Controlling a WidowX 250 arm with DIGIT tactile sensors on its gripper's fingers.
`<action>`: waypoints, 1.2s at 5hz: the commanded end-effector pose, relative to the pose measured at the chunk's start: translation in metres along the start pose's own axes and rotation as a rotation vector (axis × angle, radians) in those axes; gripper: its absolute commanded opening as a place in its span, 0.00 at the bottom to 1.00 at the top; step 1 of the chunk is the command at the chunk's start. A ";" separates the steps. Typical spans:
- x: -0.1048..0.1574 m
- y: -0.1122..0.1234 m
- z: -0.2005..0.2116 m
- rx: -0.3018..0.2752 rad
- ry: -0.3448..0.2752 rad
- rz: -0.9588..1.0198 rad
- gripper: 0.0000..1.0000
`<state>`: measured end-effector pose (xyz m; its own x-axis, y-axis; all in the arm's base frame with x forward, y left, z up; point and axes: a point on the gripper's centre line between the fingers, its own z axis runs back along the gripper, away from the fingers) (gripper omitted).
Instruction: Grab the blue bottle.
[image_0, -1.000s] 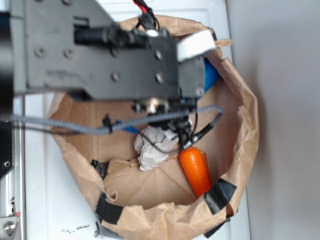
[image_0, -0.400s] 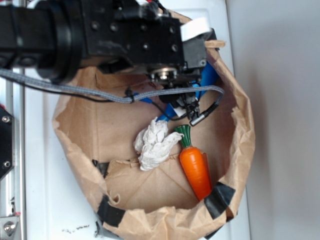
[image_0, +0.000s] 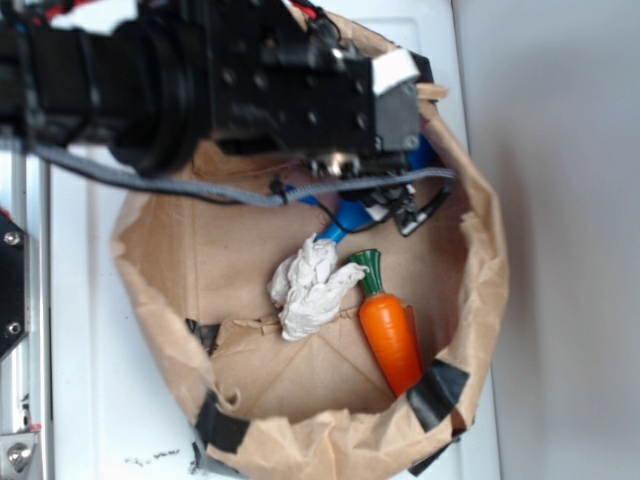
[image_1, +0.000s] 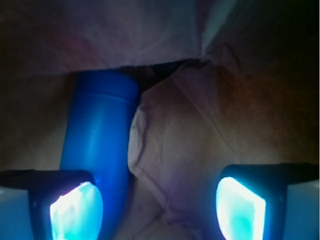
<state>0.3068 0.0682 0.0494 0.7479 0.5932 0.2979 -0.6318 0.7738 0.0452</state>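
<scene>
The blue bottle (image_1: 100, 135) lies on the brown paper floor of the bag, running from the upper left down beside my left finger (image_1: 75, 210). In the exterior view only parts of the blue bottle (image_0: 348, 215) show beneath the black arm. My gripper (image_1: 157, 207) is open, its jaws wide apart; the bottle lies just inside the left finger, not clamped. The right finger (image_1: 240, 207) stands far off it. From outside, the gripper (image_0: 375, 190) hangs low inside the bag's upper right part.
The brown paper bag (image_0: 490, 260) has a rolled rim with black tape patches. An orange carrot (image_0: 390, 340) with green top and a crumpled white paper wad (image_0: 308, 288) lie in its middle. A crumpled paper fold (image_1: 200, 140) rises between my fingers.
The arm has shifted slightly up and to the right over the blue bottle.
</scene>
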 end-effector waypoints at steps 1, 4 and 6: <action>-0.009 -0.010 -0.028 0.069 -0.020 0.045 0.00; 0.002 -0.005 0.049 -0.056 0.131 0.034 0.00; -0.001 0.009 0.114 -0.163 0.228 -0.063 0.00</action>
<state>0.2700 0.0337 0.1363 0.8356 0.5493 -0.0009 -0.5480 0.8334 -0.0715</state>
